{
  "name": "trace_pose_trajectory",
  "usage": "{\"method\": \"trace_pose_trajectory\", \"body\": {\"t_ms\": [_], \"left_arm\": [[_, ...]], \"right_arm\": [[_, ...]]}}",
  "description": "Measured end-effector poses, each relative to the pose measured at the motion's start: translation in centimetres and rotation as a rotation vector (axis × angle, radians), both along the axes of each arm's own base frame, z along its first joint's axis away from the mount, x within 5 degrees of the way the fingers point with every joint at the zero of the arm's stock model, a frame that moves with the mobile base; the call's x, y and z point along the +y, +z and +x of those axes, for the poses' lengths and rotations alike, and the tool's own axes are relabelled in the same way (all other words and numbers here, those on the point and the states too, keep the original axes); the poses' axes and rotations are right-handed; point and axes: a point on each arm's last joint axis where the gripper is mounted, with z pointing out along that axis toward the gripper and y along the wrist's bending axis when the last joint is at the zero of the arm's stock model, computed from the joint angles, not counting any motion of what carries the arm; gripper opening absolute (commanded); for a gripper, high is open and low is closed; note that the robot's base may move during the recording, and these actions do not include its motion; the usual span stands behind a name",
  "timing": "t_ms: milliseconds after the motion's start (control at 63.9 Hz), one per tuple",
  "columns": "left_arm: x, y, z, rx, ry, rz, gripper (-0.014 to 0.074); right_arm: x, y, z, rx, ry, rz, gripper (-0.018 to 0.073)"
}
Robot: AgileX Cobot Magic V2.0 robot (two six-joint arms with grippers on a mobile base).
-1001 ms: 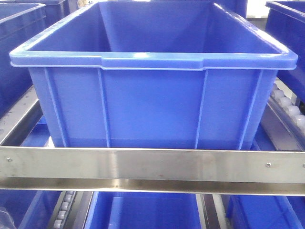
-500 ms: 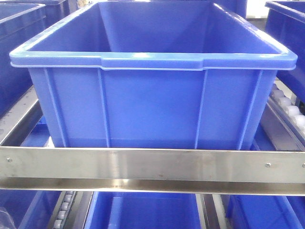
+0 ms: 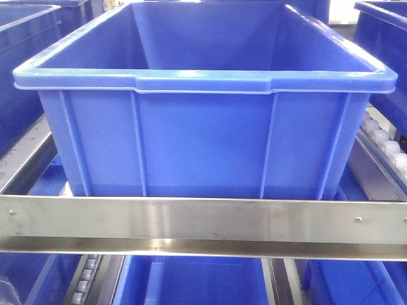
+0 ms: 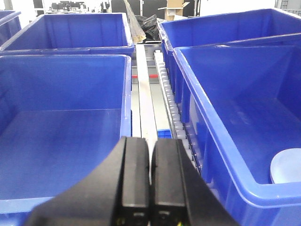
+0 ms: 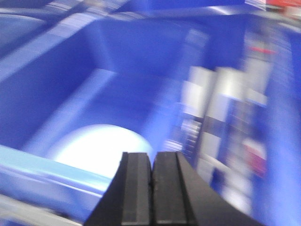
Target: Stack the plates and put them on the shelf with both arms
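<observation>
A white plate (image 5: 96, 148) lies on the floor of a blue bin (image 5: 56, 94) in the blurred right wrist view, just beyond my right gripper (image 5: 151, 157), which is shut and empty above the bin's near rim. The edge of a pale plate (image 4: 287, 165) shows at the lower right of the left wrist view, inside the right blue bin (image 4: 221, 141). My left gripper (image 4: 150, 143) is shut and empty, over the metal rail (image 4: 145, 99) between two bins. No gripper or plate shows in the front view.
The front view is filled by a large blue bin (image 3: 203, 140) on a steel shelf rail (image 3: 203, 219), with roller tracks (image 3: 381, 143) at the right. More blue bins (image 4: 61, 117) stand on the rack, with a roller track (image 4: 171, 101) between them.
</observation>
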Motion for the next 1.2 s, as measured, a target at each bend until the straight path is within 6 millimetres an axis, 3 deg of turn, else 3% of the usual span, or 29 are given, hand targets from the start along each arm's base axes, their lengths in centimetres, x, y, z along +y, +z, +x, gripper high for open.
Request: {"method": "trace_pose_trajectory", "body": {"t_ms": [141,375,610,1204], "left_arm": [[0.0,0.0,0.0,0.0,0.0,0.0,0.008],[0.0,0.0,0.0,0.0,0.0,0.0,0.008],[0.0,0.0,0.0,-0.001,0.0,0.0,0.008],[0.0,0.0,0.0,-0.001,0.0,0.0,0.008]], "right_arm": [[-1.0,-2.6,-1.5,-0.007,-0.104,-0.002,0.0057],[-1.1,-8.0,-3.5,-0.016,-0.117,-0.002,0.0057],[-1.1,-11.6,-4.0,0.0,-0.119,0.011,0.0057],[-1.1,-11.0,-3.8,-0.11,-0.129,0.029,0.0057]]}}
